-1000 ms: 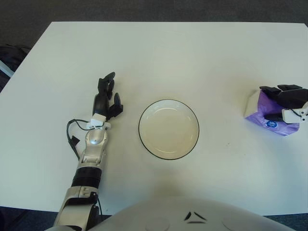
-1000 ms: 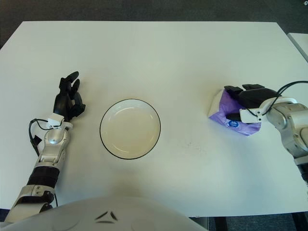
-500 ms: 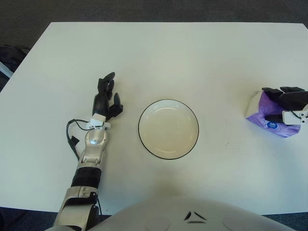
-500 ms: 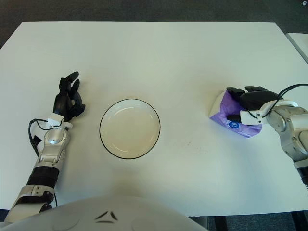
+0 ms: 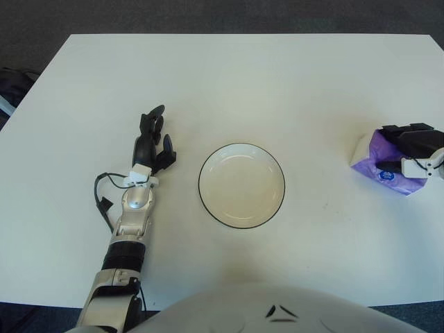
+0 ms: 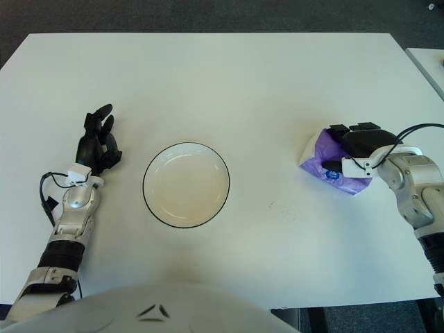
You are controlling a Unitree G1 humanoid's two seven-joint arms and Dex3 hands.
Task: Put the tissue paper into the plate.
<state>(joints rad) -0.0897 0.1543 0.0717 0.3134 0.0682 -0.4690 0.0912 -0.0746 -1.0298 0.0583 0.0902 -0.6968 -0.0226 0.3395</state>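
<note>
A purple tissue pack (image 6: 325, 165) with a white end lies on the white table at the right. My right hand (image 6: 355, 141) sits on top of it, black fingers curled over its upper edge and thumb against its front face. The white plate (image 6: 186, 185) with a thin black rim stands in the middle of the table with nothing in it, well left of the pack. My left hand (image 6: 97, 142) shows left of the plate, fingers relaxed and holding nothing.
The table's far edge (image 5: 250, 35) borders a dark floor. A black cable (image 5: 104, 198) loops beside my left wrist. A rounded grey part of my body (image 5: 270, 312) fills the bottom middle.
The right hand with the tissue pack has shifted slightly on the table, first right, then back a little. The left hand and the plate are unchanged.
</note>
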